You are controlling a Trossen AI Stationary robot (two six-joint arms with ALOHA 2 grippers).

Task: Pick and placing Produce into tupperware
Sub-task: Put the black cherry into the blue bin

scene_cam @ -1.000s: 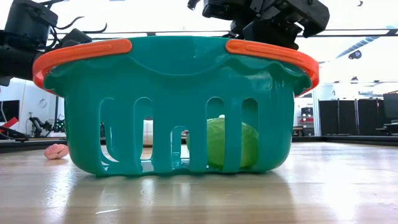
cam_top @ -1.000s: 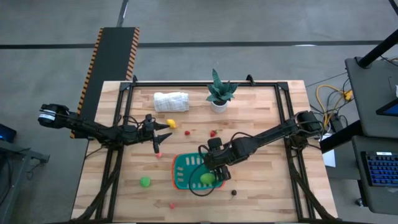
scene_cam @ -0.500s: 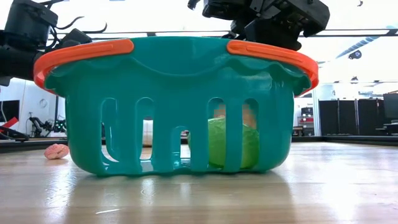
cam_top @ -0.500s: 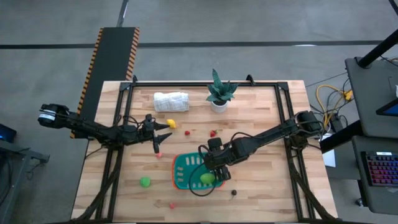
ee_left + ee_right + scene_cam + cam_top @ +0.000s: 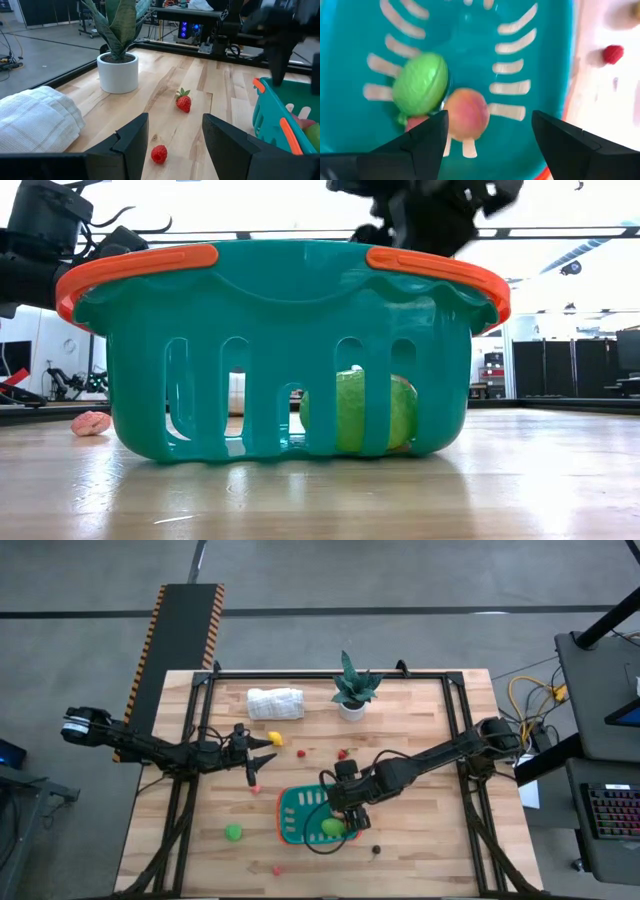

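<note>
The tupperware, teal with an orange-red rim, stands on the table's near middle. Inside it lie a green piece, an orange-pink piece and a red piece, all resting on its floor. My right gripper hangs open above them, pointing steeply down and touching nothing. My left gripper waits open at the table's left, level, facing a strawberry and a small red berry. More produce lies on the table: a yellow piece, a green one and a dark one.
A potted green plant and a rolled white cloth stand at the table's far side. A small red piece lies near the front edge. In the low view a pink piece lies left of the tupperware.
In the low view an orange-pink piece has come down inside the tupperware behind the green piece. The green piece has shifted a little sideways on the floor. The tupperware has stayed where it was.
</note>
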